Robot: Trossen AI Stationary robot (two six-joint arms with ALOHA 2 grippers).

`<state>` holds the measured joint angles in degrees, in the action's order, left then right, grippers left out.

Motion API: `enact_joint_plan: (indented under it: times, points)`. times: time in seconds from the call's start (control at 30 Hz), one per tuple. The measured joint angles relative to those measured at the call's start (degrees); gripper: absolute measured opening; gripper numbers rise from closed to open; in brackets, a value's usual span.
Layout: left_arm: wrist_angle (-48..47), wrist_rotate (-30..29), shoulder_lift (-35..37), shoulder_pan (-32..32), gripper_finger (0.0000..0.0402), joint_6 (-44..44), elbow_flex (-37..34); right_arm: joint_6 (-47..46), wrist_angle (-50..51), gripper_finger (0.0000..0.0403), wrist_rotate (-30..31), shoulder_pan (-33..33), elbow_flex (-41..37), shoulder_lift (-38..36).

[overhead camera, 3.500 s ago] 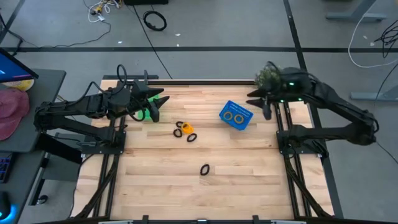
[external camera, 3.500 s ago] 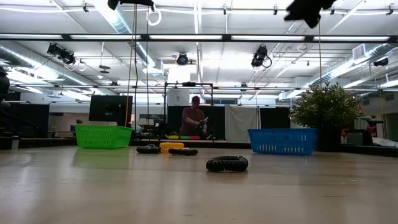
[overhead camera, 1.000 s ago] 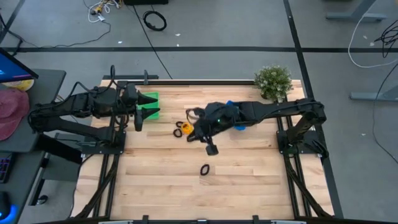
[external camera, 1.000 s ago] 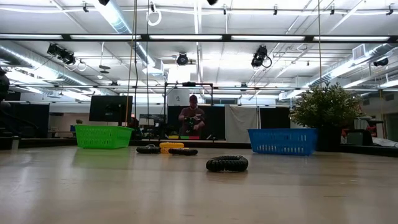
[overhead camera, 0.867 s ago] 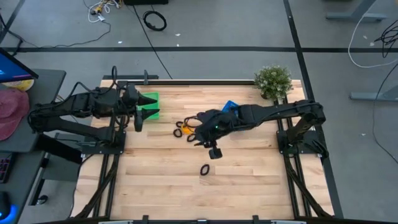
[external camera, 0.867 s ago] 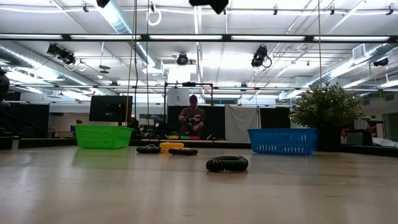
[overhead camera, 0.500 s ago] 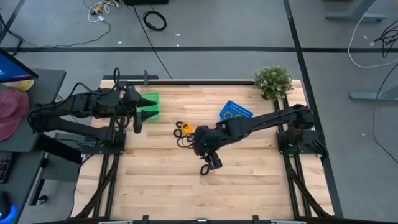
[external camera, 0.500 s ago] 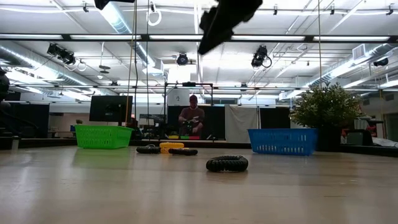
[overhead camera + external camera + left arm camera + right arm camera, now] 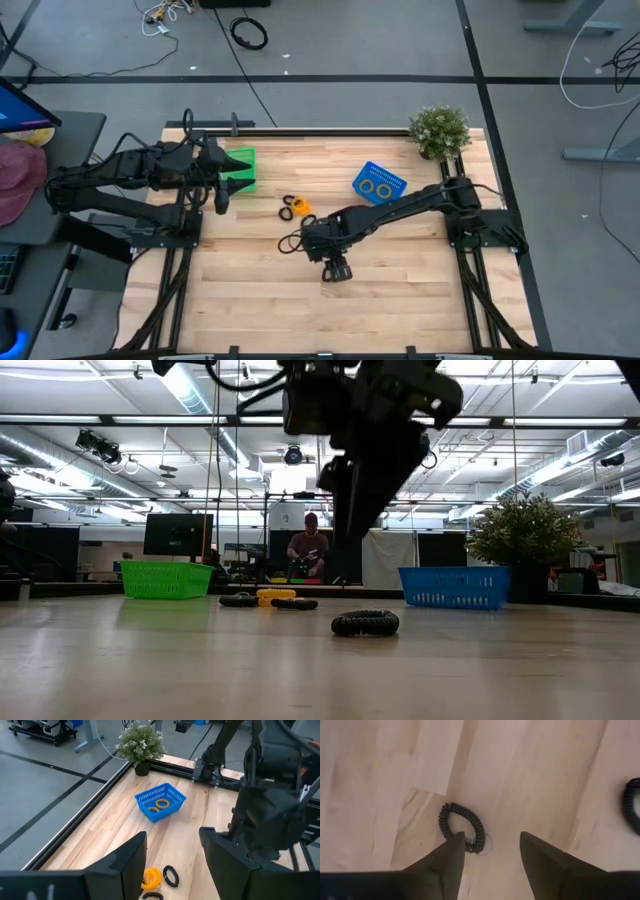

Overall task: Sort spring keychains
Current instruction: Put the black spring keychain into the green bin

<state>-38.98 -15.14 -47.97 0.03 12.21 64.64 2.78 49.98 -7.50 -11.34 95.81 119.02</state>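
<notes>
A black spring keychain (image 9: 462,826) lies flat on the wood near the table's middle, alone (image 9: 365,623). My right gripper (image 9: 491,838) hangs open above it, fingers pointing down (image 9: 348,565); the keychain lies partly under one fingertip. In the high view the gripper (image 9: 336,268) covers most of it. An orange keychain (image 9: 300,206) and a black one (image 9: 286,211) lie farther toward the far edge. The blue basket (image 9: 379,184) holds two orange keychains. My left gripper (image 9: 222,186) waits open beside the green basket (image 9: 240,165).
A potted plant (image 9: 438,131) stands at the far right corner. Another black keychain (image 9: 632,805) shows at the edge of the right wrist view. The right arm (image 9: 400,210) stretches across the table's middle. Bare wood lies toward the near edge. A person (image 9: 312,552) is in the room behind.
My right arm has swung from beside the blue basket toward the table's near edge and gone down over the lone black keychain; its gripper now hangs low above it. The keychains have stayed where they were.
</notes>
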Motion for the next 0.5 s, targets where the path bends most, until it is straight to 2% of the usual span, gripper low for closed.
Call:
enact_joint_plan:
  times: [0.27, 0.5]
  points:
    - [-0.35, 0.0, 0.0, -0.02, 0.0199, 0.0, 0.0, 0.68, 0.38, 0.0187, 0.09, -1.47, -0.02, 4.07]
    - [-0.33, 0.0, 0.0, -0.02, 0.0199, 0.0, -0.02, 0.92, -0.22, 0.0187, 3.07, -2.88, -0.07, 6.68]
